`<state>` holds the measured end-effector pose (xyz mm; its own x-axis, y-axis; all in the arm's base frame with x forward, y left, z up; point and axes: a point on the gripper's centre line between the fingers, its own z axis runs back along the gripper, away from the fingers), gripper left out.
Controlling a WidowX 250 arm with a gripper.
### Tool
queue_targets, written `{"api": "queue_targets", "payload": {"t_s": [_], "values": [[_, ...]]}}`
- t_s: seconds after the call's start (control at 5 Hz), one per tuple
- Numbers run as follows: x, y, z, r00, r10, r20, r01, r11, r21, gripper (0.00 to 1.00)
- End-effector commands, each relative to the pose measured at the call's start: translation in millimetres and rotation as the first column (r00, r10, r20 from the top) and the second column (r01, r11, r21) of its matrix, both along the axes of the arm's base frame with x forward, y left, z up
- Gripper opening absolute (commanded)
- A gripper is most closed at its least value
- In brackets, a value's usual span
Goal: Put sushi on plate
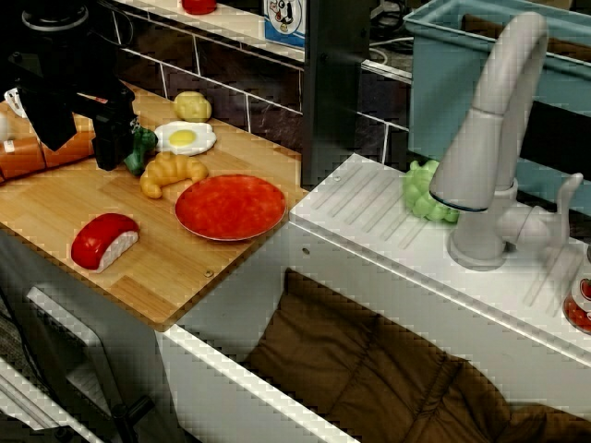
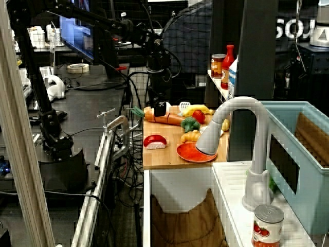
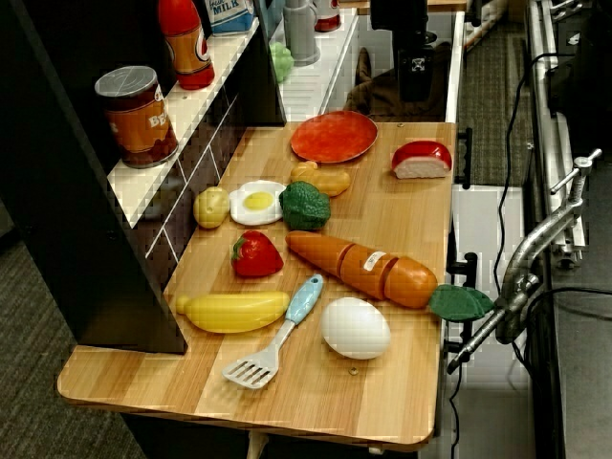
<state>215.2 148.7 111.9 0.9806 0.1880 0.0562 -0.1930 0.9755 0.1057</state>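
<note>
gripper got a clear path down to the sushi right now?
Probably yes. The sushi sits alone near the counter's front edge, apart from the plate and croissant, with only the gripper over it. The gripper hangs above the sushi.

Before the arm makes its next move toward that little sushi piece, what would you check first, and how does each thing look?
1. Sushi upright and free of neighbours on the wooden counter: ok.
2. Plate bare, nothing lying on it: ok.
3. Path from sushi to plate free; the croissant sits behind it: ok.
4. Tool holding nothing: ok.
5. Tool above the sushi: ok, it hangs roughly over it.
</note>
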Motion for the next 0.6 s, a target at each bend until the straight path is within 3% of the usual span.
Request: {"api": "queue_targets", "payload": {"t_s": [0.0, 0.4], "values": [[0.0, 0, 0.0, 1.000, 0.000, 0.000, 0.000, 1.000, 0.000, 1.00], [3.2, 4, -13.9, 0.999, 0.038, 0.000, -0.038, 0.999, 0.012, 1.00]]}}
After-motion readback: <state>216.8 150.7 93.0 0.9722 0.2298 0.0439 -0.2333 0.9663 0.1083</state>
